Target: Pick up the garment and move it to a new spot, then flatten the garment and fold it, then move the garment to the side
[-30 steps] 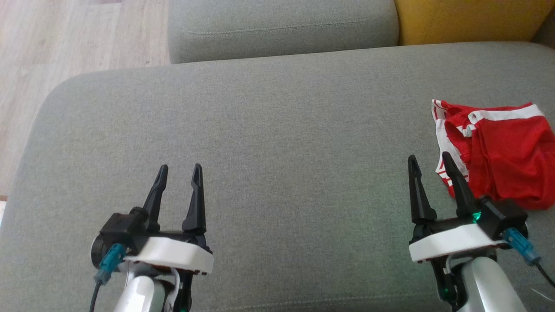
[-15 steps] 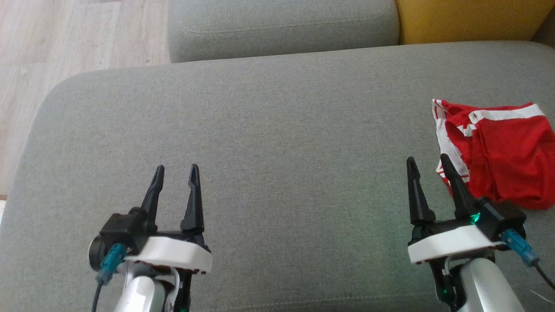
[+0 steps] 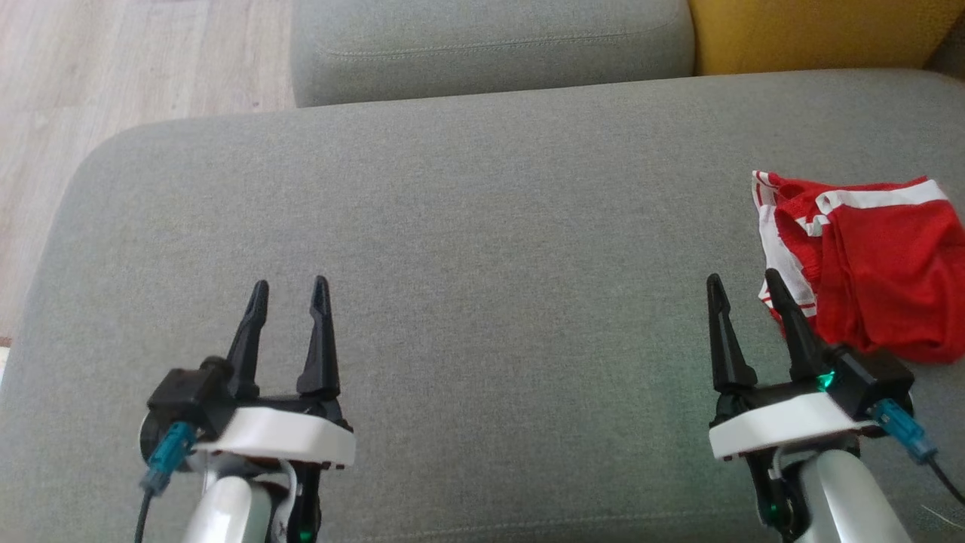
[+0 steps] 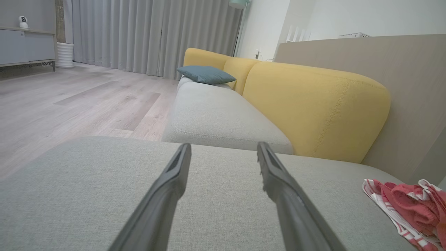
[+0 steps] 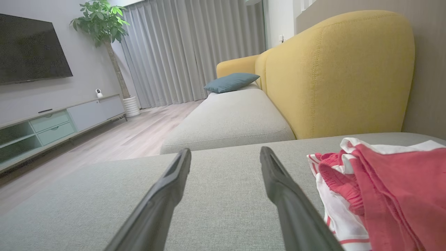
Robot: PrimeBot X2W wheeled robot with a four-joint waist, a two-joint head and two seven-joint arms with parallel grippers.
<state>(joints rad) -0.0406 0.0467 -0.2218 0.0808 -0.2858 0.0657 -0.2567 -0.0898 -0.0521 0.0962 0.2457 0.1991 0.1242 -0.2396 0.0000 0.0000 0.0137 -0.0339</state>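
The garment (image 3: 874, 264) is red with white trim, folded into a bundle at the right edge of the grey sofa seat (image 3: 482, 226). It also lies at the right in the left wrist view, garment (image 4: 411, 209), and in the right wrist view, garment (image 5: 383, 188). My right gripper (image 3: 742, 283) is open and empty, its right fingertip just left of the garment's near corner. My left gripper (image 3: 290, 286) stands open and empty at the lower left, far from the garment. Between the open fingers in both wrist views, left gripper (image 4: 223, 148) and right gripper (image 5: 225, 153), there is bare grey fabric.
A second grey seat cushion (image 3: 490, 45) lies beyond the seat, with a yellow backrest (image 3: 814, 34) to its right. Wood floor (image 3: 113, 75) drops off at the left. A blue pillow (image 4: 205, 74) lies far down the sofa. A TV console (image 5: 52, 125) stands across the room.
My left gripper has drifted a little to the left, still open. The right gripper and the garment have stayed put.
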